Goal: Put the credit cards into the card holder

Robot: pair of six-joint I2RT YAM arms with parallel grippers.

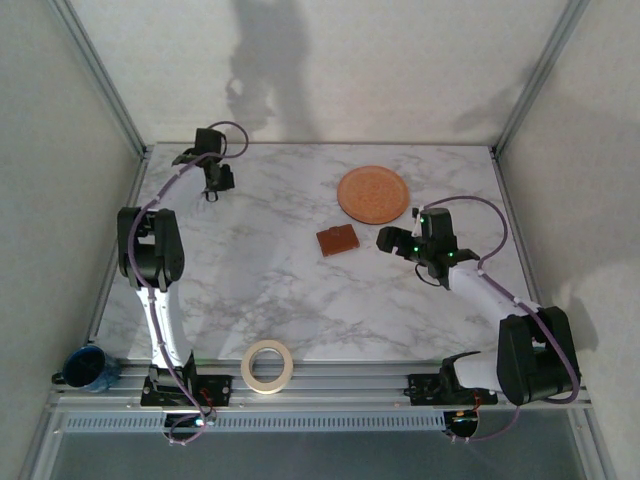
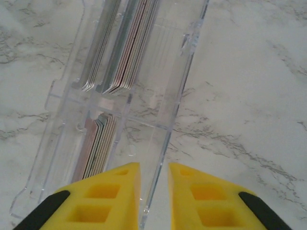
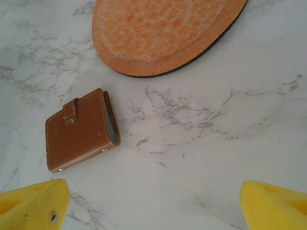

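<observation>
- Clear plastic tray (image 2: 160, 91) of thin pale credit cards (image 2: 122, 57) ran lengthwise away from the left jaws, which stood narrow astride its wall; grip unclear.
- Small brown leather card holder (image 3: 81, 130) lay closed on the table (image 3: 201, 153), ahead-left of the nearer right jaws, gaping and empty.

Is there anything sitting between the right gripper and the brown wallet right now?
Nothing visible does. Only bare marble table lies between the open right gripper and the closed wallet, which sits ahead, off to one side. The orange plate lies beyond, apart from the wallet.
</observation>
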